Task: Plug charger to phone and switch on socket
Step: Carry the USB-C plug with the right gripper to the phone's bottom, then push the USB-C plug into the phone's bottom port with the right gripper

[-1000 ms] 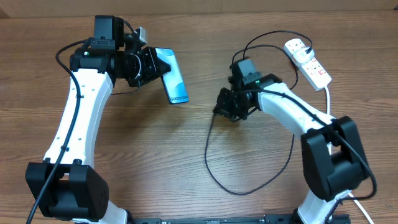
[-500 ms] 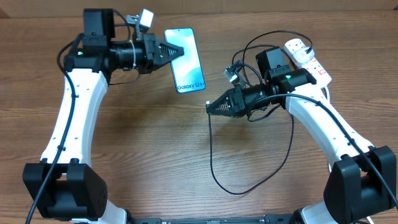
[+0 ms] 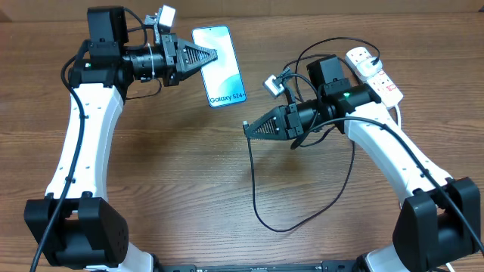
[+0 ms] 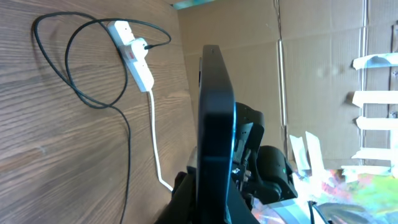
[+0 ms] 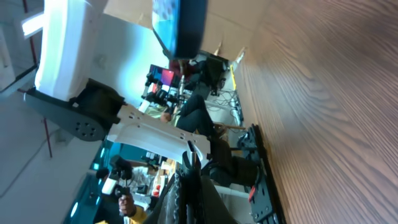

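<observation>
My left gripper (image 3: 207, 54) is shut on the phone (image 3: 219, 66), holding it in the air with its light blue screen up and the "Galaxy S24+" end toward the right arm. In the left wrist view the phone (image 4: 214, 124) shows edge-on between the fingers. My right gripper (image 3: 251, 127) is shut on the charger connector (image 3: 246, 124), its tip below and right of the phone's bottom edge, apart from it. The black cable (image 3: 265, 219) loops down over the table. The socket (image 3: 374, 75) lies at the far right with the white plug in it; it also shows in the left wrist view (image 4: 132, 53).
The thick white cord (image 3: 398, 121) runs from the socket down the right side. In the right wrist view the phone's end (image 5: 180, 25) hangs above the shut fingers (image 5: 189, 186). Wood table (image 3: 174, 189) stretches between the arms.
The left arm has lifted the phone higher and turned it toward the right arm. The right gripper has swung level, pointing left with the connector, and drawn closer to the phone.
</observation>
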